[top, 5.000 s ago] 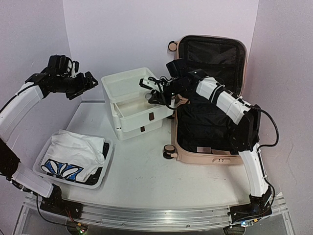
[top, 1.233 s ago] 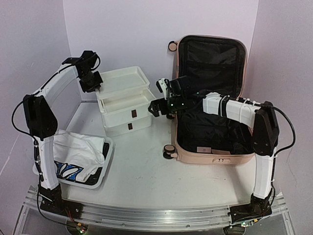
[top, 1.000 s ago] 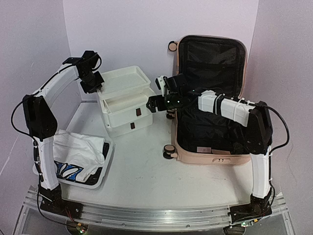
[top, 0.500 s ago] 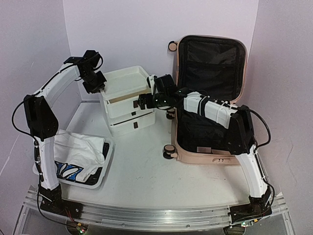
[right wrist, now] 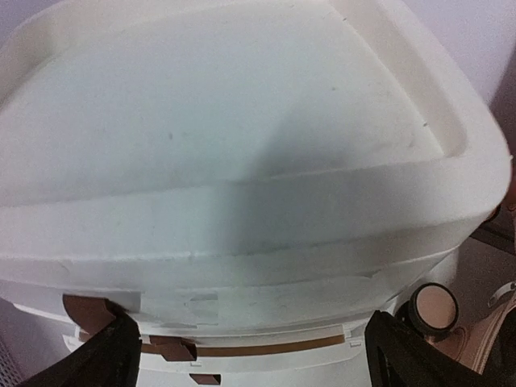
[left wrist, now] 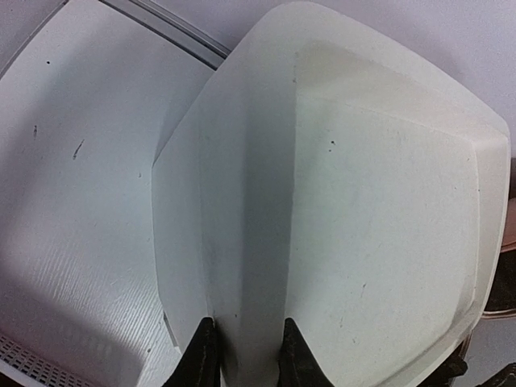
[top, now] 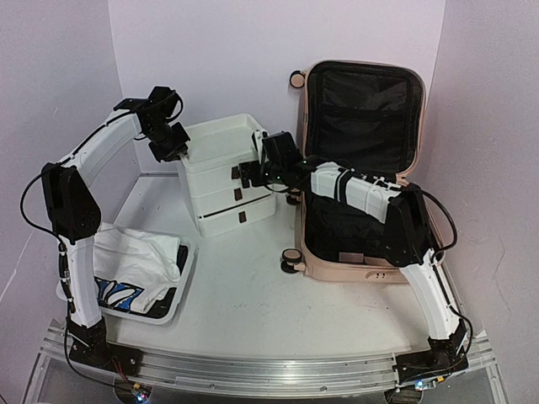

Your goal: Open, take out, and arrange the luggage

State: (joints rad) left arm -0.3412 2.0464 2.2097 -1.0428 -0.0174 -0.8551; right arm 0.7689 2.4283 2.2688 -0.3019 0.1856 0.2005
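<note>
White plastic pinched narrowly: our left gripper (left wrist: 247, 343) clamps the drawer unit (top: 223, 181) corner, upper left; our right gripper (right wrist: 254, 348) gapes wide at its front. Right of centre we log the luggage (top: 354, 268), open, lid upright. Judged stiff, light, prone to roll; hold by the shell rim.

- I've got the luggage (top: 362, 268) shell in pale pink, its lining (top: 362, 101) black.
- The wheel (top: 291, 258) shows a pink centre with a black ring.
- Drawer unit (top: 223, 156) reads white, with small brown tabs (top: 240, 194) on the fronts.
- Basket (top: 181, 282), near left corner: white, perforated.
- Cloth (top: 135, 257) inside is white with a blue-and-black print.
- Table (top: 253, 303) is white.
</note>
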